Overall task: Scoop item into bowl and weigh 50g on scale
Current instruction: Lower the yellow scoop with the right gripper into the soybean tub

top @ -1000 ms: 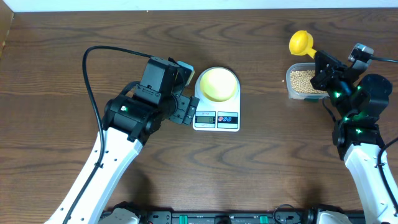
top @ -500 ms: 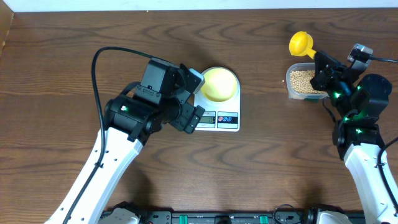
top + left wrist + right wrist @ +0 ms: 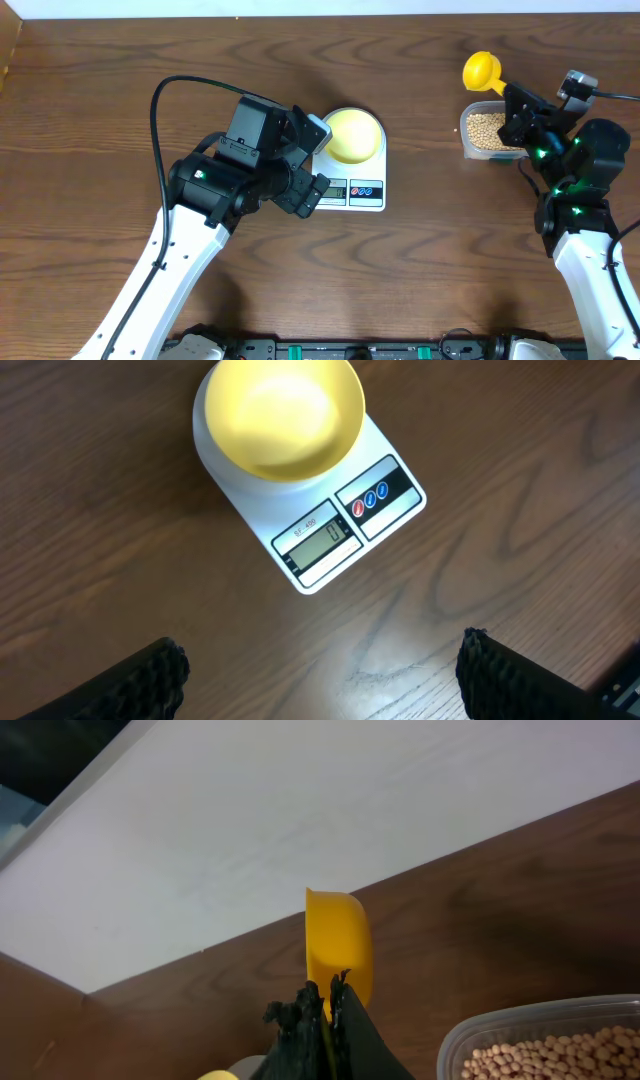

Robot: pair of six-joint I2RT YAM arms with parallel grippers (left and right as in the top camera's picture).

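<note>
The pale-yellow bowl (image 3: 351,135) sits empty on the white scale (image 3: 349,178); both show in the left wrist view, bowl (image 3: 279,415) and scale (image 3: 330,530), whose display reads 0. My left gripper (image 3: 312,160) is open and empty, just left of the scale, its fingers (image 3: 320,670) spread over bare wood. My right gripper (image 3: 515,110) is shut on the handle of a bright yellow scoop (image 3: 483,70), seen edge-on in the right wrist view (image 3: 340,955). The tan beans (image 3: 487,128) fill a clear tub (image 3: 466,140) below the scoop, also in the right wrist view (image 3: 560,1055).
The dark wooden table (image 3: 400,270) ends at a white wall strip along the back (image 3: 300,8). A black cable (image 3: 160,110) loops from the left arm over the table's left side.
My left gripper swung right from beside the scale's left edge to hover near its front-left corner, then held. The right arm held the scoop in place.
</note>
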